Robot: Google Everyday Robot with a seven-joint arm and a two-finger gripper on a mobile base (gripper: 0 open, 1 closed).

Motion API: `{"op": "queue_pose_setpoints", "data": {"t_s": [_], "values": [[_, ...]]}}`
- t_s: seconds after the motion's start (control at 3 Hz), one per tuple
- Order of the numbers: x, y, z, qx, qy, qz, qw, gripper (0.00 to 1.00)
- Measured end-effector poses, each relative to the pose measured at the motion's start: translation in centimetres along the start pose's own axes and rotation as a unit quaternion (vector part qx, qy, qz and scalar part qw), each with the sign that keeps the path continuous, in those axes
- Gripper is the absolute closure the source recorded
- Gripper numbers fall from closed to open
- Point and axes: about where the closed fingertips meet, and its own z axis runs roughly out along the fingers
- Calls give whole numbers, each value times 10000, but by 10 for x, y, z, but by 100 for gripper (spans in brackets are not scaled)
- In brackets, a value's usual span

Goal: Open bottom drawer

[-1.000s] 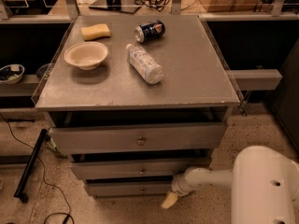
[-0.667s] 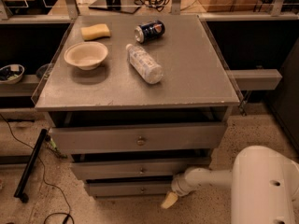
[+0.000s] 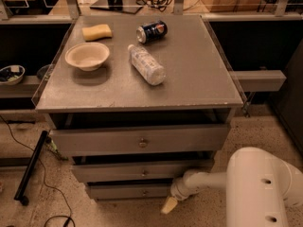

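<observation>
Honestly, the bottom drawer [image 3: 124, 192] is the tricky one. It sits low in the frame, just left of centre, the narrowest front tucked under the two wider ones, and it looks pushed in. Its little knob [image 3: 143, 192] is near the middle of the front, but the gripper [image 3: 169, 205] hangs at the drawer's right end, down toward the floor, so it's off to the side of the knob. Can't tell from this angle whether it's released or clenched.

My worry is that reaching from there it could scrape the front's edge, or snag the middle drawer [image 3: 113, 172] just above and pull the wrong one. A hard yank might also rock the cabinet, and the bottle [image 3: 147, 64] and can [image 3: 151, 31] lying on their sides up top could roll off. The bowl [image 3: 87, 56] and sponge [image 3: 97, 31] look safer.
</observation>
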Motion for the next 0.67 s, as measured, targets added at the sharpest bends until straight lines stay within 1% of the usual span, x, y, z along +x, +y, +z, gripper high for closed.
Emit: {"op": "queue_pose_setpoints", "data": {"t_s": [0.33,0.67], "values": [[0,0,0,-2,0,1,10000,0],[0,0,0,-2,0,1,10000,14]]}}
